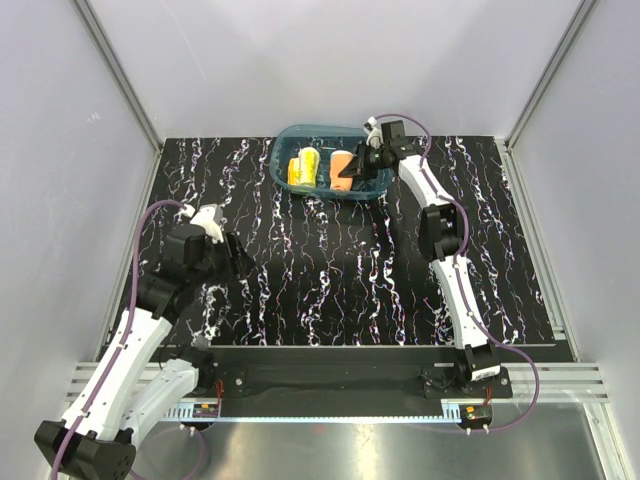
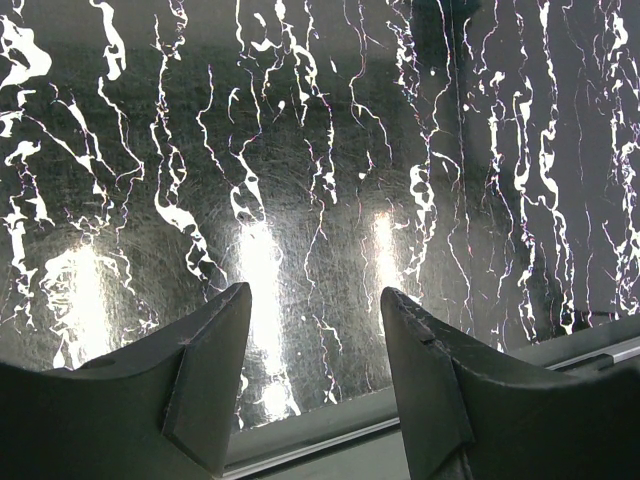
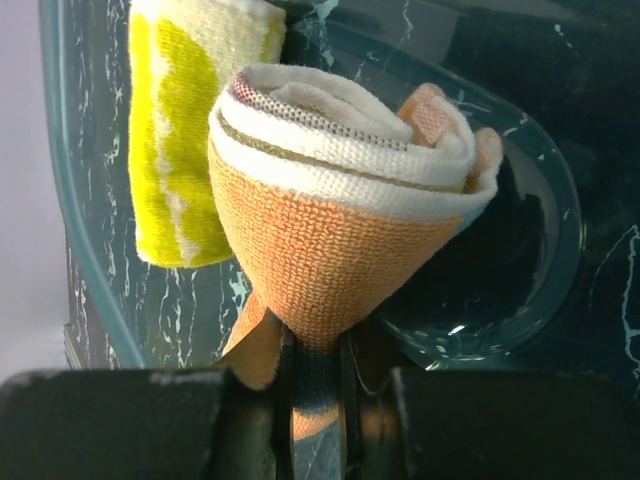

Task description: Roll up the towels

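Two rolled towels (image 1: pixel 303 168) sit in the teal tub (image 1: pixel 277 160), upper middle. Right gripper (image 3: pixel 315 370) squeezes the orange towel (image 3: pixel 330 250); left gripper (image 2: pixel 315 295) has its fingers apart.

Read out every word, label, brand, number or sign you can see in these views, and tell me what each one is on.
No readable text in any view.
The yellow towel and the orange towel show only woven patterns, no letters.
The teal tub and the marbled table show no label.
The small coloured parts by the arm bases are too small to read, if they are marked at all.
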